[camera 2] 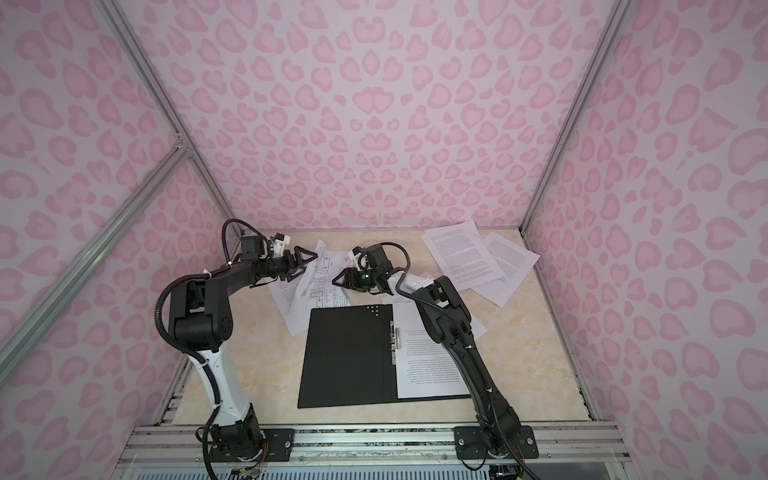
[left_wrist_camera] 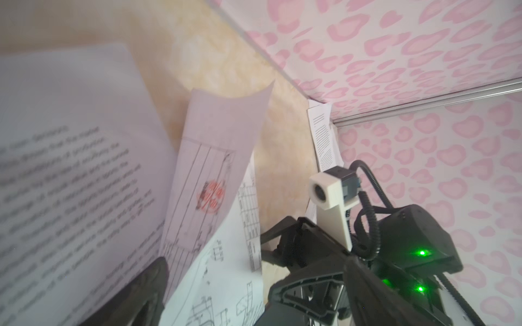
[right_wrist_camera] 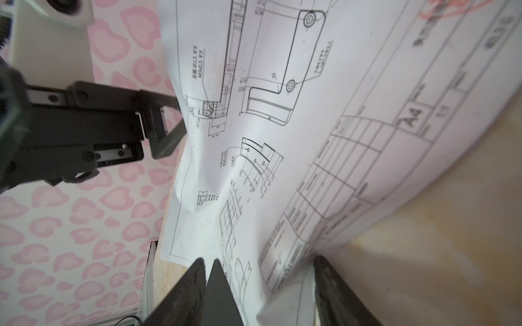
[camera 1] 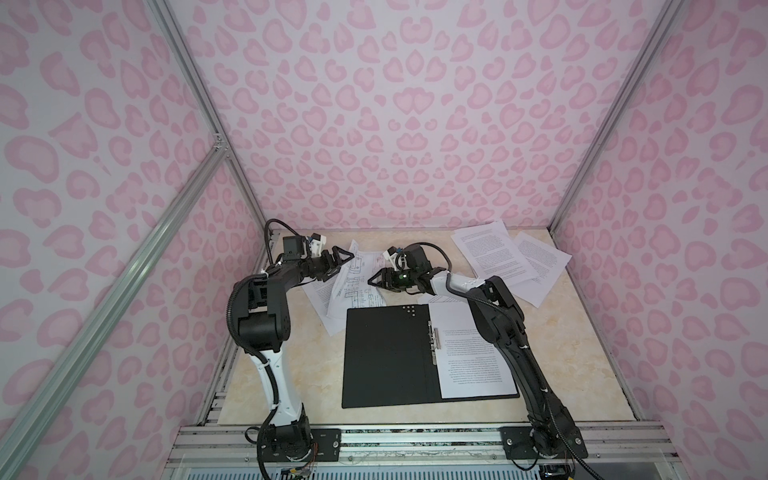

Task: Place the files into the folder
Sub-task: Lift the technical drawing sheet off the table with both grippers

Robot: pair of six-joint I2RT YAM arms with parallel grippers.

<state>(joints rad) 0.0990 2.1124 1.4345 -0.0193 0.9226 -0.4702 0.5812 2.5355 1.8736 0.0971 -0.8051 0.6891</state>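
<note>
One folder [camera 1: 386, 357] lies open, black inside up, at the middle of the table [camera 1: 316, 374], with one metal clip [camera 1: 434, 345] on its spine. Take the folder as the clock's centre and the back wall as 12.

The files [camera 1: 494, 257] lie in four places:
- **In the folder:** one filed sheet [camera 1: 465, 365] of text lies on the folder's 3 o'clock half.
- **At about 1 o'clock:** at least three text sheets overlap in a loose fan near the back corner.
- **At about 11 o'clock:** one drawing sheet [camera 1: 353, 282] bows up over at least one text sheet [camera 1: 318, 291]. The exact count there is hard to tell.
- **Behind the folder's right half:** another text sheet juts out under the right arm.

There are two grippers, both near 11 to 12 o'clock and facing each other across the drawing sheet [right_wrist_camera: 282, 141].
- **Left:** the left gripper [camera 1: 340, 261] has its jaws spread wide. Its fingertips reach the sheet's far edge without pinching it [right_wrist_camera: 172, 121], and I cannot tell whether they touch it.
- **Right:** the right gripper [camera 1: 372, 281] has its jaws about half apart. The sheet's near edge sits in the gap between them [right_wrist_camera: 262, 258], against one finger, and is not clamped.
</note>
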